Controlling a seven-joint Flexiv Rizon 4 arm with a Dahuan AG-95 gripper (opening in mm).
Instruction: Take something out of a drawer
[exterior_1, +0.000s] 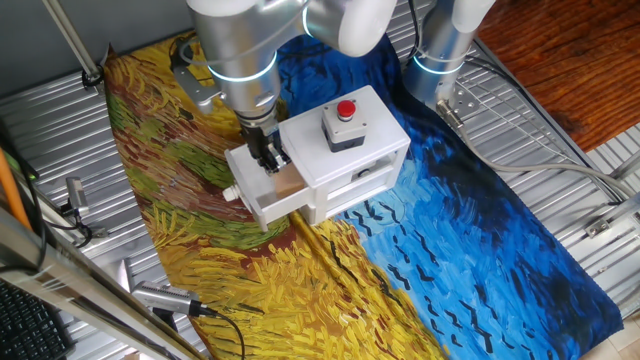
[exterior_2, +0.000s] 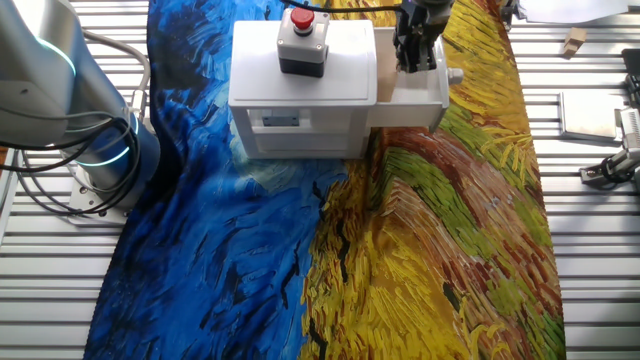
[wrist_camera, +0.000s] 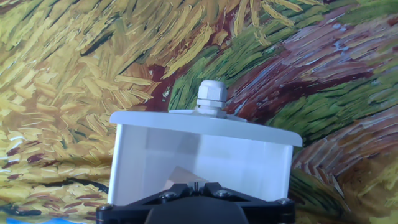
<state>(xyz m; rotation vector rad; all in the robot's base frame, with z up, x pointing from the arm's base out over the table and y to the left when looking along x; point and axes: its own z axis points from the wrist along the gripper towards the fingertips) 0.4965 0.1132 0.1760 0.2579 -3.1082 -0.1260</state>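
The white box stands on the painted cloth with its drawer pulled out. The drawer has a small round knob on its front. The tan block lies in the drawer at the end next to the box. My gripper reaches down into the drawer beside the block, on the knob side. Its fingers stand almost together with nothing between them. In the hand view the drawer, its knob and a corner of the block show above my gripper. The other fixed view shows the gripper over the drawer.
A red push button on a grey base sits on top of the box. The box's other front has a dark slot. The second arm's base stands behind. Tools lie on the ribbed metal table at the left.
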